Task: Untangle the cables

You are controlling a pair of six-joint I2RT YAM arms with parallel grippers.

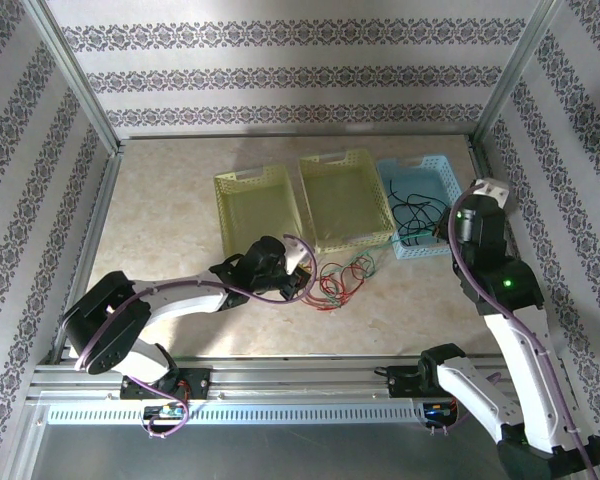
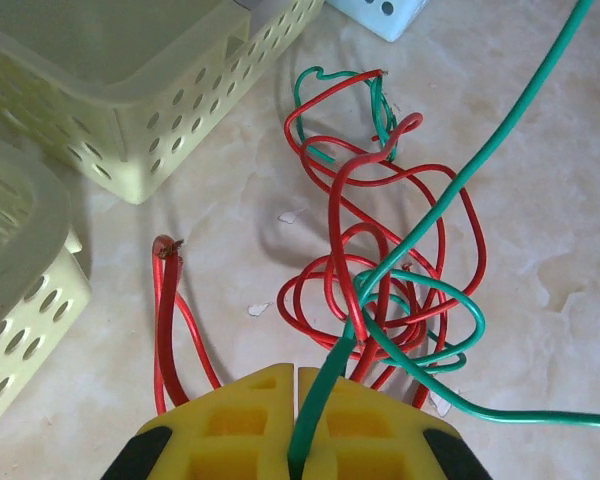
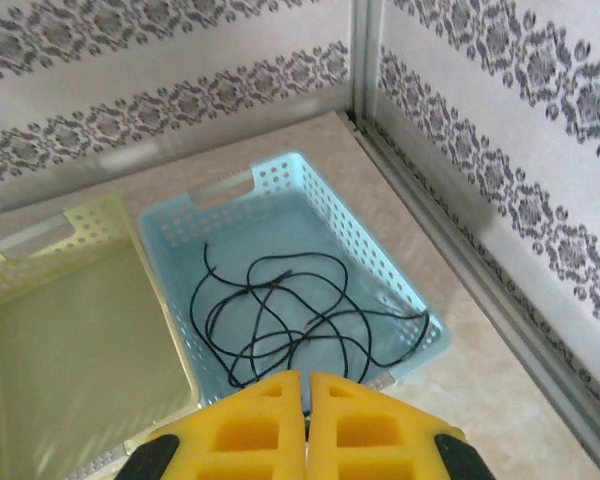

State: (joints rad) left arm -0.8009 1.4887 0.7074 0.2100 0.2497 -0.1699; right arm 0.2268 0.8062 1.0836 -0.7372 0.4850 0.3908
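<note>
Left gripper [image 2: 298,375]: yellow pads clamped on green cable [image 2: 318,400], which comes out between them and runs up to the far right. A second green loop curls low on the right. The green is threaded through the red cables [image 2: 336,240], a loose knot of loops lying on the table [image 2: 560,250] just beyond the pads. Two red ends stick up to the left of the knot. In the top view the tangle sits just near of the middle yellow basket [image 1: 345,200], with the left yellow basket [image 1: 255,205] beside it. Right gripper [image 3: 307,390]: pads pressed together, gripping the green cable, hanging above the near edge of the blue basket [image 3: 365,250] at the far right. Black cable [image 3: 280,272] lies coiled loosely inside that basket, apart from the others.
</note>
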